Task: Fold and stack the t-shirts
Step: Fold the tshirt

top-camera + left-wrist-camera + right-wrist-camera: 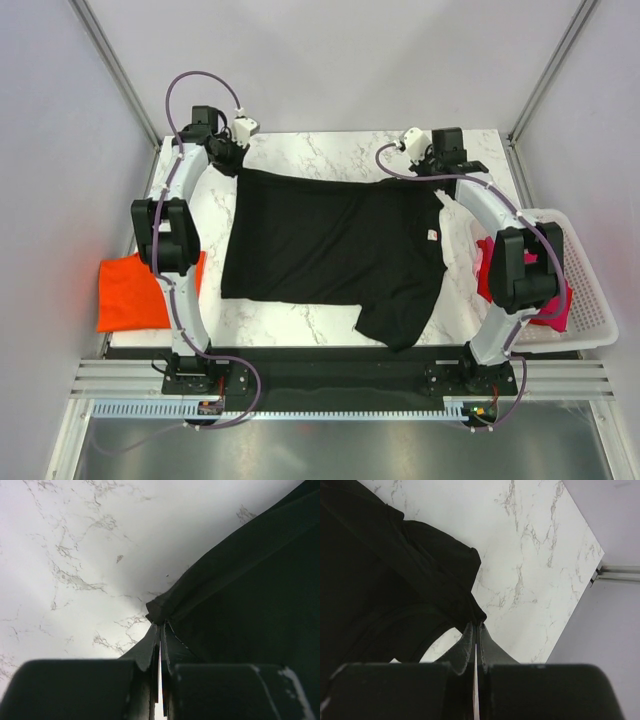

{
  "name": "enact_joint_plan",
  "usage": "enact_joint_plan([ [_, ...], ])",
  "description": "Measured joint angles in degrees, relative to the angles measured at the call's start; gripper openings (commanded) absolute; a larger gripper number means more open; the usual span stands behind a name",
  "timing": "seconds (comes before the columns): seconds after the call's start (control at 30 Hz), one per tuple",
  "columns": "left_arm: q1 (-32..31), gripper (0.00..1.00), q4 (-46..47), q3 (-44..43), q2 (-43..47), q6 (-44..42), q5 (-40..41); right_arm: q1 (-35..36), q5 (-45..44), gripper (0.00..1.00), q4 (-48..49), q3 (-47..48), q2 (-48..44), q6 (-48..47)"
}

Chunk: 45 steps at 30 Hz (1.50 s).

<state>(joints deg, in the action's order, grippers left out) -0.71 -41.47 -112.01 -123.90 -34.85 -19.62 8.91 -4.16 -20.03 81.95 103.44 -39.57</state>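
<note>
Left gripper (160, 630) and right gripper (476, 627): jaws pinched tight on the far corners of the soft black t-shirt (320, 240), which is spread across the marble table (330, 150). White slatted plastic basket (597, 312) on the right holds the magenta-pink shirt (556, 312).

Aluminium posts (112, 60) and plain walls (330, 60) mark a lab test cell.

white marble table (330, 150); white slatted basket (592, 312) at its right edge.

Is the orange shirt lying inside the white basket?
No, the orange shirt lies at the left edge of the table, while the basket stands on the right.
</note>
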Motion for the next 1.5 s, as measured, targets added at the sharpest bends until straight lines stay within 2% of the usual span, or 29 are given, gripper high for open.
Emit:
enact_joint_plan([
  [0.7, 0.3, 0.02, -0.1, 15.2, 7.8, -0.2, -0.6, 2.8, 2.9, 0.00, -5.3, -18.1, -10.6, 4.0],
  [0.77, 0.3, 0.02, -0.1, 16.3, 8.2, -0.1, -0.6, 2.8, 3.1, 0.06, -5.3, -19.2, -11.1, 4.4],
  [0.8, 0.3, 0.04, -0.1, 16.9, 8.3, -0.1, -0.6, 2.8, 3.1, 0.11, -5.3, -19.7, -11.2, 4.5],
  [0.83, 0.3, 0.07, -0.2, 17.3, 8.5, -0.1, -0.6, 2.9, 3.1, 0.22, -5.5, -20.2, -11.4, 4.8],
  [0.87, 0.3, 0.12, -0.2, 17.9, 8.7, 0.0, -0.6, 2.9, 3.2, 0.26, -5.7, -20.7, -11.6, 5.2],
  [0.9, 0.3, 0.21, -0.3, 18.9, 9.1, 0.3, -0.7, 2.9, 3.3, 0.29, -6.2, -21.1, -11.8, 5.3],
  [0.93, 0.3, 0.25, -0.4, 20.0, 9.9, 0.4, -0.9, 2.9, 3.3, 0.32, -6.7, -21.6, -12.1, 5.4],
  [0.97, 0.4, 0.35, -0.7, 21.5, 11.0, 0.7, -1.0, 2.9, 3.3, 0.34, -7.4, -21.9, -12.7, 5.4],
  [1.07, 1.1, 0.41, -2.0, 24.2, 14.3, 1.5, -1.1, 2.9, 3.5, 0.38, -8.9, -22.4, -15.1, 5.8],
  [1.2, 2.0, 0.41, -2.4, 20.5, 14.2, 2.3, -0.8, 2.9, 6.6, 0.37, -9.4, -19.9, -15.2, 6.6],
  [1.37, 0.5, 0.35, -1.6, 10.4, 7.9, 3.6, 0.0, 2.9, 11.1, 0.36, -9.8, -10.7, -5.3, 6.8],
  [1.5, -1.9, 0.27, -2.3, 7.7, 3.2, 4.4, 0.1, 2.9, 14.4, 0.37, -11.7, -4.4, 2.6, 6.8],
])
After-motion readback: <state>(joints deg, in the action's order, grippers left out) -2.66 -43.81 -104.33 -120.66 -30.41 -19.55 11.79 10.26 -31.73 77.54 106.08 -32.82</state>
